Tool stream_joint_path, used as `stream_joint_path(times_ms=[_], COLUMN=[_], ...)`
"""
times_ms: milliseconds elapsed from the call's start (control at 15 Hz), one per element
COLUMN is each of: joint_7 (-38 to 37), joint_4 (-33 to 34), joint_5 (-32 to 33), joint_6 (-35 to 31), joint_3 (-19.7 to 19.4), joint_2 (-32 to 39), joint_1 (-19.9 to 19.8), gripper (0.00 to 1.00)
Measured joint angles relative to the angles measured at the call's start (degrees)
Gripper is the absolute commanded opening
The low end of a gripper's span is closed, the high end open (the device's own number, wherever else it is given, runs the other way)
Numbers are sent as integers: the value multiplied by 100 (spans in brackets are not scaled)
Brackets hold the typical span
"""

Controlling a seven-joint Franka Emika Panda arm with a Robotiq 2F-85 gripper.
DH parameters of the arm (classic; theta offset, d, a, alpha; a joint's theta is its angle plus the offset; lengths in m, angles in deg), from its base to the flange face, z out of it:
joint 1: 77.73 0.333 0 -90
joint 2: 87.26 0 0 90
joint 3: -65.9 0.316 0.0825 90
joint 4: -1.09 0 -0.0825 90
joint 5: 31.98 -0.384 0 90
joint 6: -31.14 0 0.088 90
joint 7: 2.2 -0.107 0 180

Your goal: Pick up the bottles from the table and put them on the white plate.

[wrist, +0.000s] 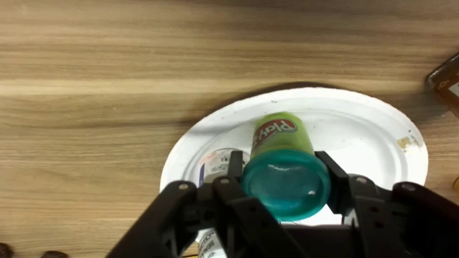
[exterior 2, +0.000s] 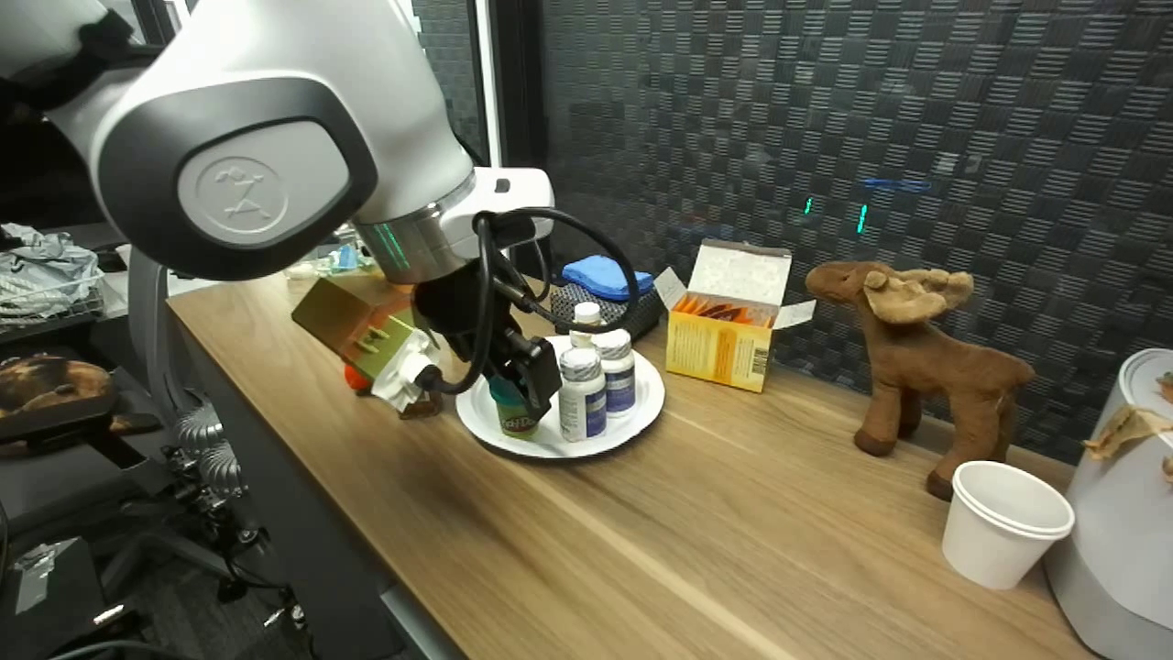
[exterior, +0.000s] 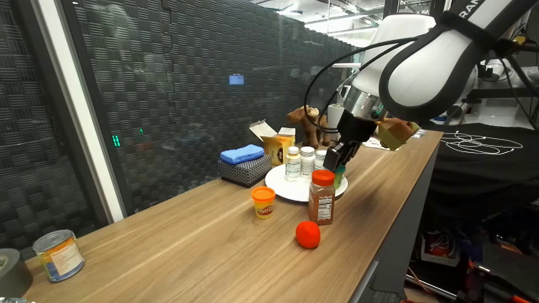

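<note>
The white plate (exterior: pixel 278 185) shows in both exterior views (exterior 2: pixel 649 396) and in the wrist view (wrist: pixel 344 132). Three white-capped bottles stand on it: a bottle with yellowish contents (exterior: pixel 293 167) and two white bottles (exterior 2: pixel 583 403) (exterior 2: pixel 618 374). My gripper (wrist: pixel 281 165) is shut on a green Play-Doh tub with a teal lid (wrist: pixel 283 132), with a finger against each side of the lid. The tub is over the plate's near side, beside a white bottle. I cannot tell whether its base touches the plate. A red-capped spice bottle (exterior: pixel 322 204) stands on the table just off the plate.
A yellow Play-Doh tub (exterior: pixel 263 207) and a round red object (exterior: pixel 308 235) are on the table near the plate. A blue cloth (exterior: pixel 242 154) on a dark box, an open yellow box (exterior 2: pixel 719 344), a toy moose (exterior 2: pixel 926 367) and paper cups (exterior 2: pixel 999 532) stand along the wall side.
</note>
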State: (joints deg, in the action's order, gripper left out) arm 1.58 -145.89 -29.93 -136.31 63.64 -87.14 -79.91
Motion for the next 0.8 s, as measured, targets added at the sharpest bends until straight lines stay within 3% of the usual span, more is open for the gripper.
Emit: stream_joint_path(times_ms=[533,600,667,800], joint_7=[-194,-213,-233,-258], joint_4=[27,28,28,28], joint_5=[-23,-23,-23,-24], joint_6=[-156,-185,-219,-272], joint_3=[5,5,6,7], joint_2=[126,150,170,202], joint_1=[2,2,3,4], gripper=[27,34,77,78])
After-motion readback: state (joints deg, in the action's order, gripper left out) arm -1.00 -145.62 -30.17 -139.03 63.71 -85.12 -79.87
